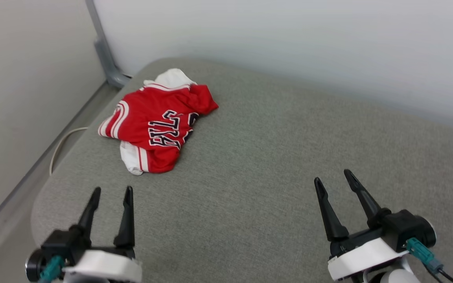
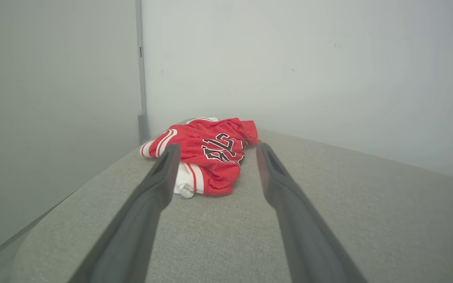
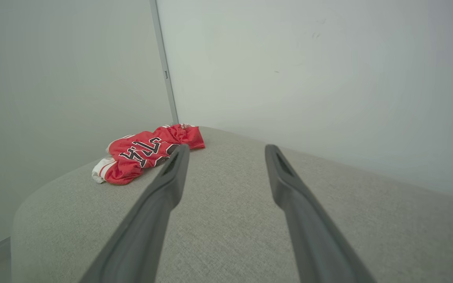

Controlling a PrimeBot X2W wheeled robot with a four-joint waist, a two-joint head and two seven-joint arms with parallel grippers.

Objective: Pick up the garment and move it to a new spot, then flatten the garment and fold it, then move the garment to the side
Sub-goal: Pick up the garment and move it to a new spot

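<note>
Red shirt (image 1: 153, 125) lies crumpled near the far left corner of the grey padded bench (image 1: 269, 157). Left tool (image 1: 113, 188) and right tool (image 1: 332, 175) both spread apart, empty, well short of it.

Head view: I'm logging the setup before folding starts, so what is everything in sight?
shirt: one, red with white sleeves, crumpled at the cushion's far left.
cushion: one, grey fabric, under the shirt.
cable: one, white, beside the cushion's left edge.
post: one, grey, in the wall corner behind the shirt.
left end effector: one, dark fingers, open and empty, lower left.
right end effector: one, dark fingers, open and empty, lower right.
</note>
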